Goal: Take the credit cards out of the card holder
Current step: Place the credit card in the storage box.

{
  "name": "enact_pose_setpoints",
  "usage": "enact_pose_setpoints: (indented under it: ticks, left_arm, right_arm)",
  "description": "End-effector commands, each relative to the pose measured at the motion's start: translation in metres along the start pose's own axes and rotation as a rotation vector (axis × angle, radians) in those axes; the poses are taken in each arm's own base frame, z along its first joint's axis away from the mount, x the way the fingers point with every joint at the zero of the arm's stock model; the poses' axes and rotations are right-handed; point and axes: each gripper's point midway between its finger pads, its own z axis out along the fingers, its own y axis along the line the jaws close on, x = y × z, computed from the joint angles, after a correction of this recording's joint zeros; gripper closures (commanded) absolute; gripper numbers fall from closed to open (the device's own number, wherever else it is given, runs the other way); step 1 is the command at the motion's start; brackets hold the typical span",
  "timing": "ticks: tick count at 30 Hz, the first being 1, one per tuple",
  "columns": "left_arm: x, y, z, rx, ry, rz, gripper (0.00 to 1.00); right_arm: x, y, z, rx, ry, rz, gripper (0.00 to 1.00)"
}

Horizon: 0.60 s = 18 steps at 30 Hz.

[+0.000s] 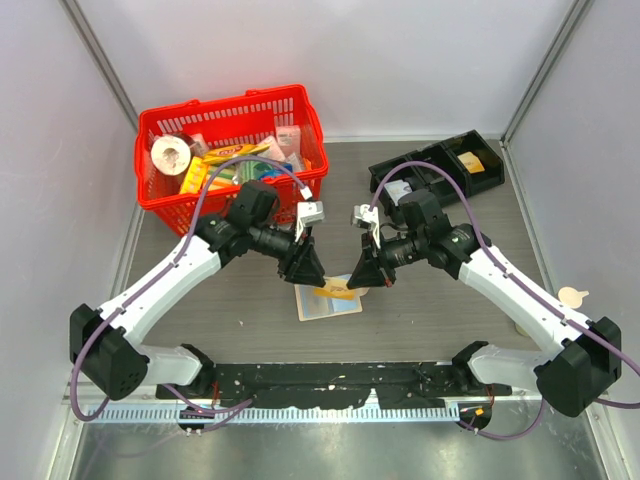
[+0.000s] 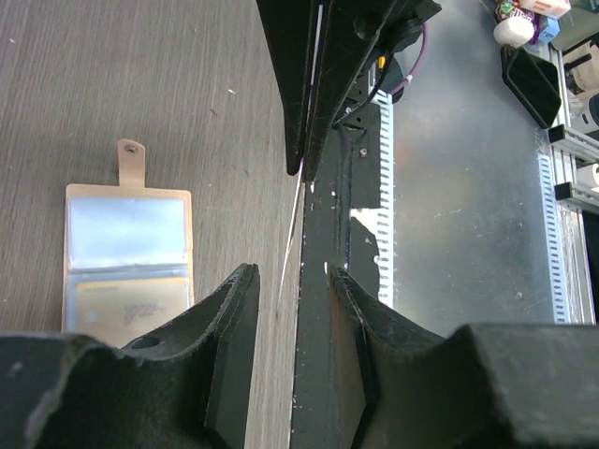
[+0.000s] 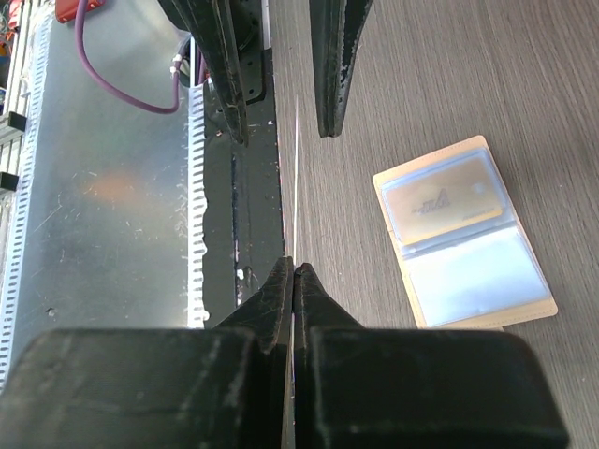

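So, the grey tabletop (image 1: 220,310) is the biggest thing, and the holder (image 1: 328,300) lies open and flat near the middle of it.

A red basket (image 1: 225,103) full of small things sits far behind the holder, to the left. A black tray (image 1: 425,160) sits far behind the holder, to the right.

The left arm (image 1: 170,280) comes in from the left of the holder. The right arm (image 1: 510,285) comes in from the right of it. Their tips almost meet just behind the holder.

The holder (image 2: 126,253) is tan, with a little tab at one end. Inside are two shiny sleeves. One sleeve has a yellow card (image 3: 440,201) in it. The other sleeve looks pale blue-grey.

A thin card (image 3: 296,168) is out of the holder, up in the air. It is seen from its edge, so it looks like a pale line, and its colour cannot be told.

The right jaws are pressed together and pinch one end of this thin card. The left jaws are spread apart. The other end of the thin card (image 2: 292,229) points into the gap between them, and it does not look as if they touch it.
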Motion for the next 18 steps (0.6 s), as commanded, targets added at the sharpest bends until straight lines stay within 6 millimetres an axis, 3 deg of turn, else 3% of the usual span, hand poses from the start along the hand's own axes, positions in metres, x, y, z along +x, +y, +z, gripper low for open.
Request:
enact_pose_setpoints:
  ticks: [1, 4, 9, 14, 18]
  left_arm:
    - [0.001, 0.004, 0.002, -0.015, 0.001, 0.017, 0.62]
    - [0.003, 0.005, 0.003, -0.013, 0.006, 0.013, 0.69]
    - [0.003, 0.001, 0.004, 0.017, 0.009, 0.008, 1.0]
    - [-0.003, 0.007, 0.0, -0.052, -0.015, 0.018, 1.0]
    - [-0.016, 0.021, -0.007, -0.187, -0.112, -0.004, 1.0]
  right_arm:
    - [-0.021, 0.006, -0.005, -0.008, -0.047, -0.071, 0.99]
    - [-0.023, 0.006, -0.006, -0.004, -0.053, -0.072, 0.99]
    - [-0.024, 0.007, -0.006, -0.005, -0.059, -0.074, 0.99]
    - [-0.032, -0.001, -0.008, 0.052, -0.102, -0.076, 0.99]
    - [-0.04, -0.015, -0.016, 0.145, -0.206, -0.054, 0.82]
